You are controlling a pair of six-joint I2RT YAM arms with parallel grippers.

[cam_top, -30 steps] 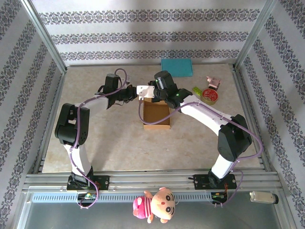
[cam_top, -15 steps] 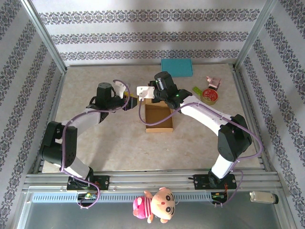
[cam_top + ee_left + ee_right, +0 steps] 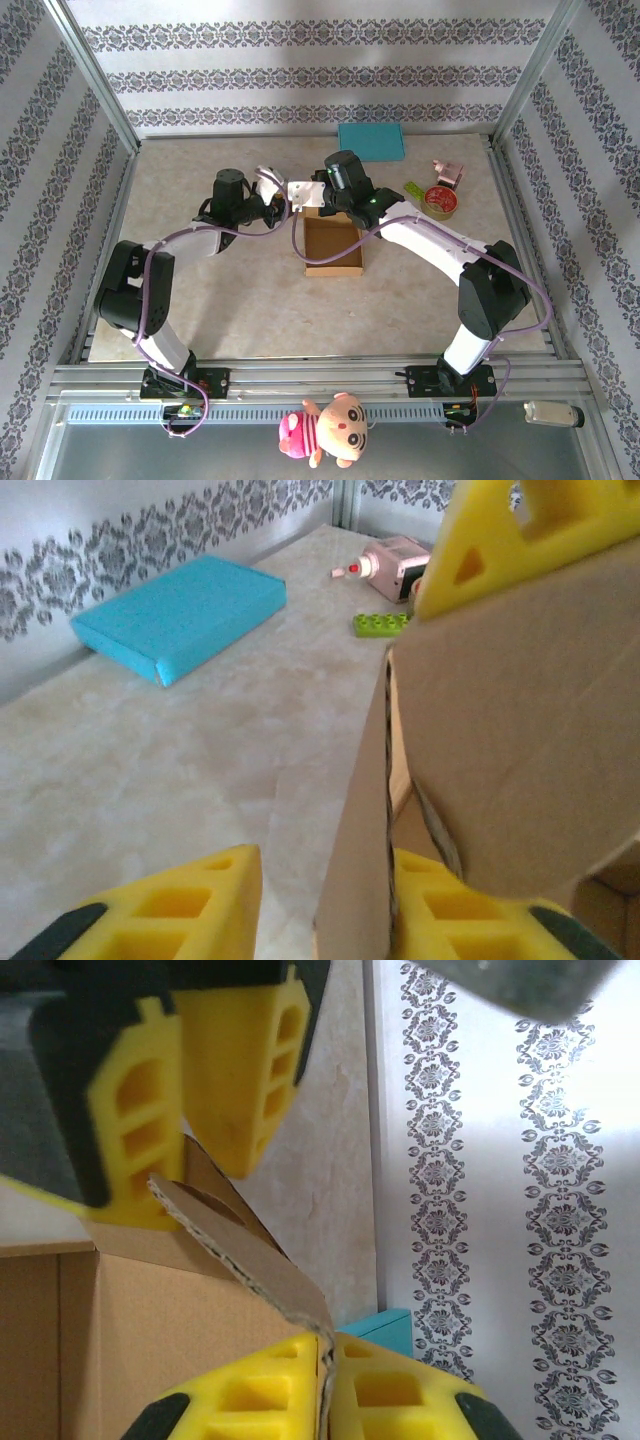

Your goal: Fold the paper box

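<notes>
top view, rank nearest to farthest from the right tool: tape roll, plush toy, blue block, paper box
1. paper box, held by the right tool
2. blue block, at the back edge
3. tape roll, off to the right
4. plush toy, front rail

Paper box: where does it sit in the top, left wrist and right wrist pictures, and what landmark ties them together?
Top external: paper box at table centre, open, between the two arms.
Left wrist: its flap takes up the right side.
Right wrist: box wall lower left, flap edge pinched in the right gripper at the bottom.
Shared landmark: blue pad, beyond the box.
</notes>
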